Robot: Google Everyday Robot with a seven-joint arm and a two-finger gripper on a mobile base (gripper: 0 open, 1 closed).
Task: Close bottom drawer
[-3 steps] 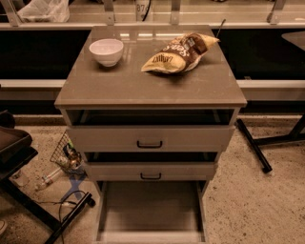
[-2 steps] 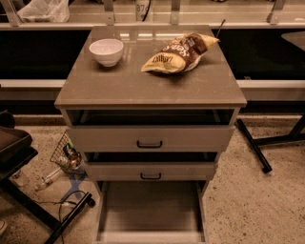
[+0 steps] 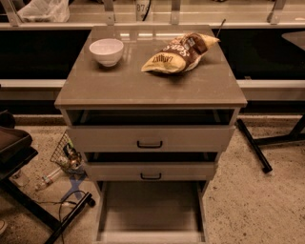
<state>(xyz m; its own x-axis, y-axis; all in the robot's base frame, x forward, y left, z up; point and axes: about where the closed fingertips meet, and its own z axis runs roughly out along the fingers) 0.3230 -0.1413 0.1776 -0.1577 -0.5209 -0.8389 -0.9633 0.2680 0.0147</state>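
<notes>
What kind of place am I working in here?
Probably an office kitchen or lab test area: a three-drawer cabinet with a white bowl and chip bag on top, a long counter behind, a speckled hard floor. The bottom drawer stands pulled out. The gripper is not in view.

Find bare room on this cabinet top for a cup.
Free: the front half of the cabinet top, ahead of the white bowl and chip bag, and the gap between them. Crowded: the back, where both sit. The pulled-out bottom drawer shows a bare tray. The gripper is not in view.
</notes>
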